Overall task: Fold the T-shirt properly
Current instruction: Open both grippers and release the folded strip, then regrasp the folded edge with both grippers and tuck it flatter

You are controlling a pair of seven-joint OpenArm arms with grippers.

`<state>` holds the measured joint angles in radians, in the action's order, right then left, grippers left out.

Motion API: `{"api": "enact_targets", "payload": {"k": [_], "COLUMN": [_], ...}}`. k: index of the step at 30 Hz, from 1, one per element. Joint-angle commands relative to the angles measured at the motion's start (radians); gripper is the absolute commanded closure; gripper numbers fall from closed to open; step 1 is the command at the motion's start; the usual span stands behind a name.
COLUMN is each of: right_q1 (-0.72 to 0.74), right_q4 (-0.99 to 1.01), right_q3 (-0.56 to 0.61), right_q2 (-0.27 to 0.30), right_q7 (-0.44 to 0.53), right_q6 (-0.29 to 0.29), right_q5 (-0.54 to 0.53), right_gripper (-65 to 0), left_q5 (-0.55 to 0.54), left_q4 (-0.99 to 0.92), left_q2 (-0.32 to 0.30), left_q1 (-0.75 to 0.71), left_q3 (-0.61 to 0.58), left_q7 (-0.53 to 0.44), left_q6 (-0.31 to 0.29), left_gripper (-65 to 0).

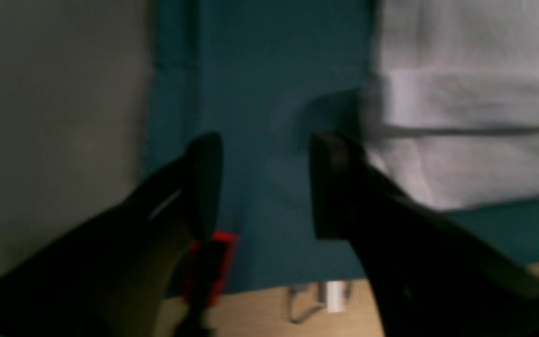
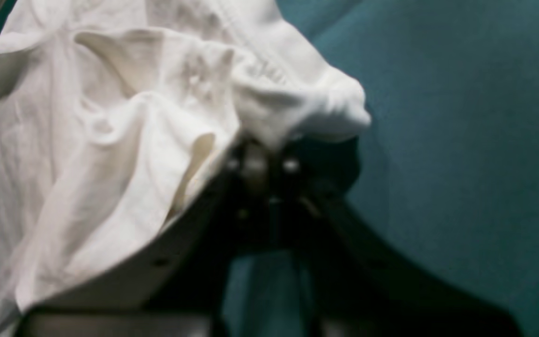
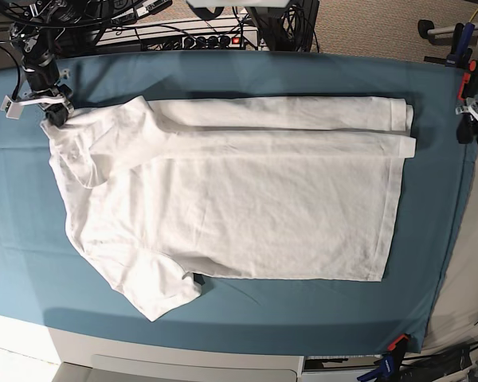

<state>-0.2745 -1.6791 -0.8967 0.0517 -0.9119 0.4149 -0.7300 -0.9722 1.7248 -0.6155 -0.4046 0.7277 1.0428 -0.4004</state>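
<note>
The white T-shirt [image 3: 239,207] lies spread on the teal cloth, its upper part folded over along the far edge, neck end to the left. My right gripper [image 3: 56,115] sits at the shirt's far left corner. In the right wrist view its jaws [image 2: 260,154] are pinched on a bunched fold of the T-shirt [image 2: 110,117]. My left gripper [image 3: 470,119] hangs at the table's right edge, clear of the shirt. In the left wrist view it [image 1: 265,182] stands open over bare cloth, with the T-shirt [image 1: 475,93] just past its right finger [image 1: 330,187].
The teal cloth [image 3: 430,263] covers the table and is held by clamps at the right edge [image 3: 468,72] and front right corner [image 3: 394,344]. A red clamp [image 1: 211,267] shows below my left gripper. Cables and electronics [image 3: 183,32] line the back.
</note>
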Motion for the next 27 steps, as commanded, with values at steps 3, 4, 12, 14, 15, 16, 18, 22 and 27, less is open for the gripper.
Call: {"api": "enact_targets", "payload": {"k": [3,4,12,14,15,16,18,22,27], "right_q1": [0.003,0.003,0.003,0.003,0.003,0.003,0.003,0.003,0.003], "right_q4": [-0.014,-0.014,-0.014,-0.014,-0.014,-0.014,-0.014,-0.014,-0.014], "right_q3": [-0.006,-0.006,-0.005,-0.005,-0.005,-0.005,-0.005,-0.005,-0.005], "right_q2": [0.015,0.015,0.015,0.015,0.015,0.015,0.015,0.015,0.015], "right_q7": [0.029,0.029,0.029,0.029,0.029,0.029,0.029,0.029,0.029], "right_q6": [0.003,0.003,0.004,0.004,0.004,0.004,0.004,0.004,0.004], "right_q5": [-0.010,-0.010,-0.013,-0.014,-0.014,-0.014,-0.014,-0.014,-0.013], "right_gripper": [0.0,0.0,0.0,0.0,0.0,0.0,0.0,0.0,0.0], "left_q5": [-0.062,-0.085,-0.337,-0.378,-0.388,-0.395,-0.402,-0.400,-0.352], "left_q4": [-0.049,-0.077,-0.339,-0.367,-0.368,-0.367,-0.367,-0.367,-0.367], "left_q2": [-0.022,-0.023,-0.047,-0.050,-0.049,-0.050,-0.050,-0.053,-0.047], "left_q1": [0.000,0.002,0.031,0.036,0.036,0.036,0.037,0.045,0.132], "left_q3": [0.005,0.005,0.001,0.001,0.001,0.001,0.000,-0.095,-0.268], "left_q7": [0.006,0.010,0.128,0.154,0.159,0.164,0.168,0.175,0.177], "left_q6": [-0.017,-0.019,-0.100,-0.116,-0.117,-0.117,-0.122,-0.123,-0.121], "left_gripper": [-30.5,-30.5,-30.5,-30.5,-30.5,-30.5,-30.5,-30.5,-30.5]}}
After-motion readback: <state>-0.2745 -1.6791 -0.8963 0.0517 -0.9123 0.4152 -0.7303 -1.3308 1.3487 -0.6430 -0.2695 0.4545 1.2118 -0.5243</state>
